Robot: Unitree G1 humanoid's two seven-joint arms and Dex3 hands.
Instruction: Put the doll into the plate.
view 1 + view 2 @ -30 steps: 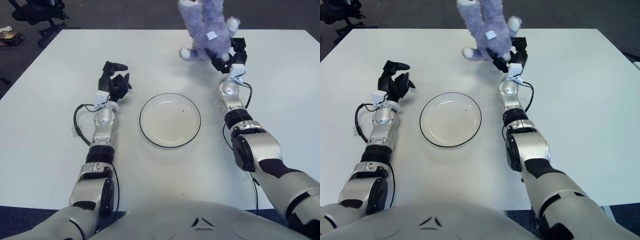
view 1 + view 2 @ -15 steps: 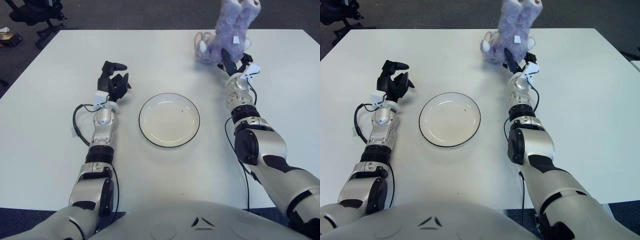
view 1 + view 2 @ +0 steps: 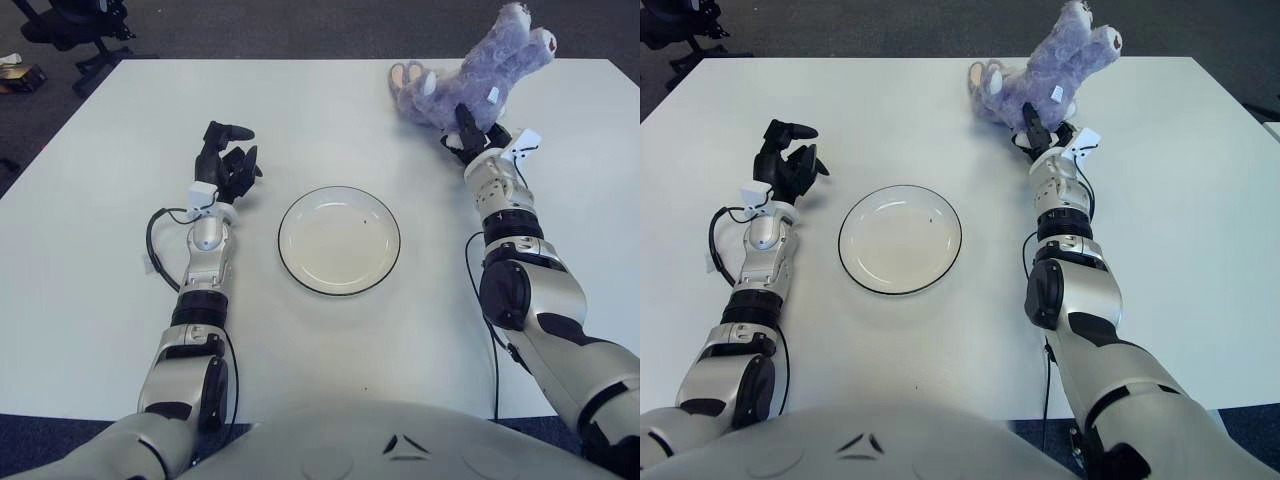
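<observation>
— Two hands in view, and we start from the plate [image 3: 339,240], nearest of the task's things, bare on the white table [image 3: 90,300]. Which hand is at work?

— Our right hand [image 3: 470,132], beyond the plate and off to its right. Its fingers are curled into the doll [image 3: 465,75], pinching the purple plush at its lower body. Our left hand [image 3: 228,160] shows to the plate's left, a little beyond it, fingers loosely bent and gripping nothing.

— And where does the doll lie from the plate?

— Farther away and to the right, near the table's far edge. Its long axis slants: head and ears down toward the plate's side, feet tipped up and away to the far right. We cannot tell whether the head touches the table.

— So the move we judge next?

— We carry it near and leftward; the plate sits between our hands, but only the right one has the doll.
</observation>
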